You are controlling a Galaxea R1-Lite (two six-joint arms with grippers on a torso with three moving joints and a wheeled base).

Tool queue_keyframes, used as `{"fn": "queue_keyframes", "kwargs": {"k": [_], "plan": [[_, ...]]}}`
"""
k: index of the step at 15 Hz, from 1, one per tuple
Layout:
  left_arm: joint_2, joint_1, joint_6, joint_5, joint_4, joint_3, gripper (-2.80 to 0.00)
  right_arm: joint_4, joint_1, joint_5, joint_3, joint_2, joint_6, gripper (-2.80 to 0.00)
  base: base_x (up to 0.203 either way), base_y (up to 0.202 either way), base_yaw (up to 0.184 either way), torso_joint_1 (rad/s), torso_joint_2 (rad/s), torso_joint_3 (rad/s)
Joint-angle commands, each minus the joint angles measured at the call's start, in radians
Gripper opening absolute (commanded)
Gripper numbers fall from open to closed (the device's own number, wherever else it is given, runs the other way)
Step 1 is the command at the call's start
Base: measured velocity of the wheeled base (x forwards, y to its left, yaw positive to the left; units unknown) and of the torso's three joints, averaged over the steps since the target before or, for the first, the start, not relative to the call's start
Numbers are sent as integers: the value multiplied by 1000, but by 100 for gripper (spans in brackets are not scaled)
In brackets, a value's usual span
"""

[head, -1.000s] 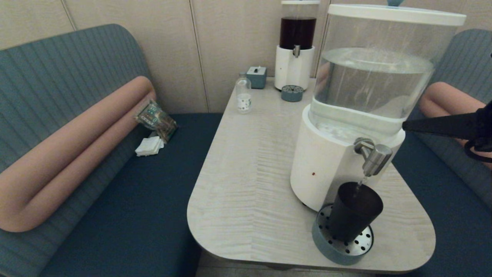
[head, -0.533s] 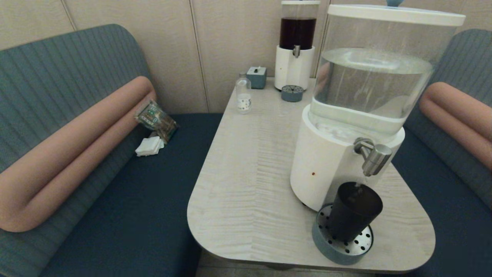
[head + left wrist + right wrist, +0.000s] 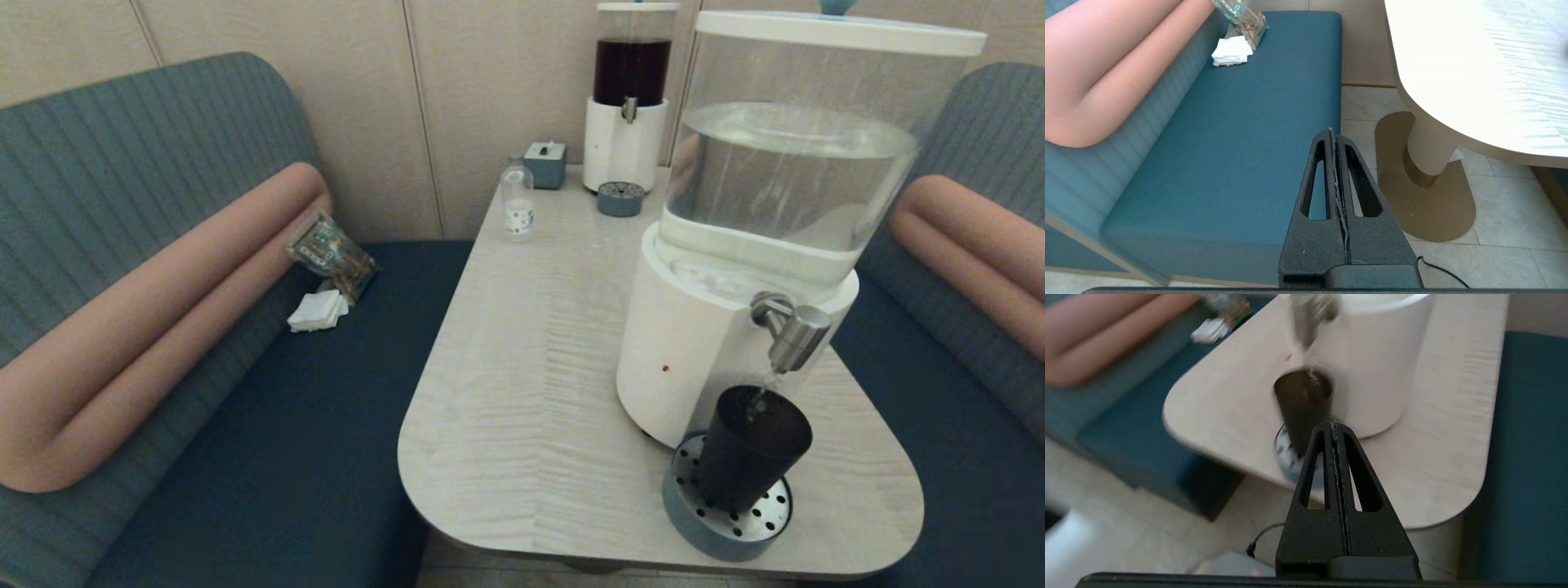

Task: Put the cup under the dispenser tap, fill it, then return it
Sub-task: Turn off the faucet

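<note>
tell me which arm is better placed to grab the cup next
Right. The right gripper, shut, faces the cup under the dispenser tap; the left gripper hangs shut over the bench.

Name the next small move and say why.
Probably hold off and let it fill: a thin stream runs from the dispenser tap into the cup on the drip tray. The right pincer, shut, is off the table edge.

A pale wood table (image 3: 522, 392) stands between teal benches (image 3: 269, 425) against beige panelled walls (image 3: 490, 90), over tiled floor (image 3: 1502, 212)
</note>
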Motion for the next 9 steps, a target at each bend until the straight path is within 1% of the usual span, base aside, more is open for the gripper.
{"fn": "queue_keyframes", "kwargs": {"k": [1,3,5,6,7,9], "plan": [[0,0,0,0,-1,2,-280,26,67,-25,18,-76,-9,-280,0,0,0,0,0,0],[0,0,0,0,-1,2,-280,22,108,-82,75,-136,-16,-280,0,0,0,0,0,0],[1,0,0,0,-1,2,-280,15,123,-119,147,-213,-50,-280,0,0,0,0,0,0],[0,0,0,2,-1,2,-280,12,127,-157,183,-245,-67,-280,0,0,0,0,0,0],[0,0,0,0,-1,2,-280,8,130,-227,216,-293,-76,-280,0,0,0,0,0,0],[0,0,0,2,-1,2,-280,-36,136,-333,298,-389,-87,-280,0,0,0,0,0,0]]}}
